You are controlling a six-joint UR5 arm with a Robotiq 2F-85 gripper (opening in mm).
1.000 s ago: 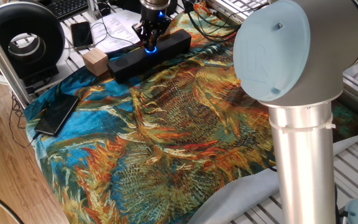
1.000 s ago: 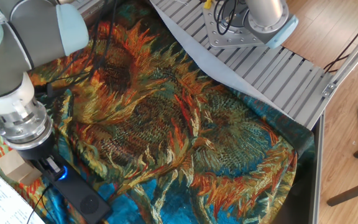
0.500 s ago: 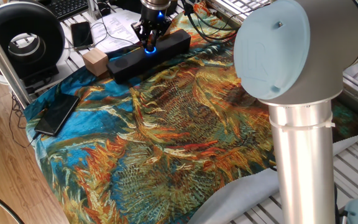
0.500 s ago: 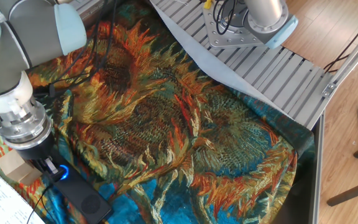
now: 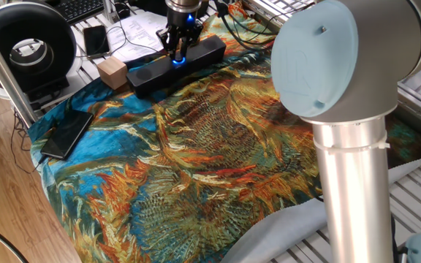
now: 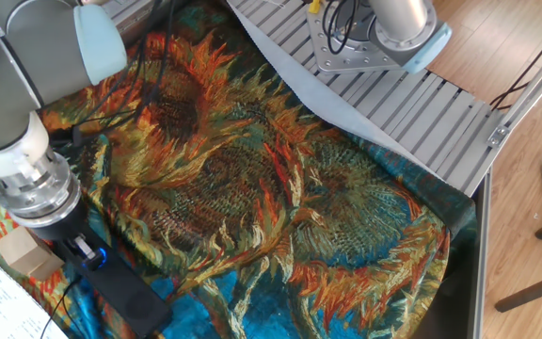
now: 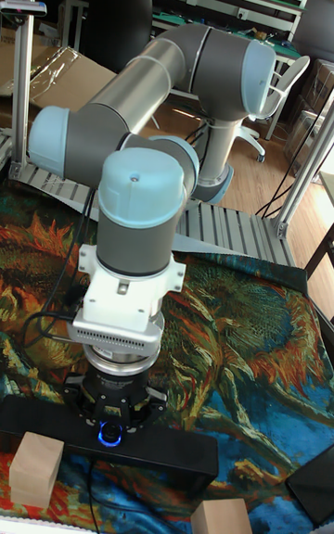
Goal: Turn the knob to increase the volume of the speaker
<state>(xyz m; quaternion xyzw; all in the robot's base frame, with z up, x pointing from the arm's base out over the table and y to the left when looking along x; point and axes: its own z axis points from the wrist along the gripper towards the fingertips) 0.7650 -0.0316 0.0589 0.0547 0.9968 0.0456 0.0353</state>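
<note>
Writing: we read none on the speaker [image 5: 175, 63]
Knob [image 7: 110, 433]: on the speaker's top, blue-lit, at the cloth's [image 5: 218, 146] edge
Gripper [image 5: 179, 50]: fingers narrowly closed around the knob, we judged
Room: open cloth beside the speaker

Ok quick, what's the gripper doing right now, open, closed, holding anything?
Gripper: closed, its fingers set around the blue-lit knob on the speaker; it looks gripped, though the contact itself is hard to see.
</note>
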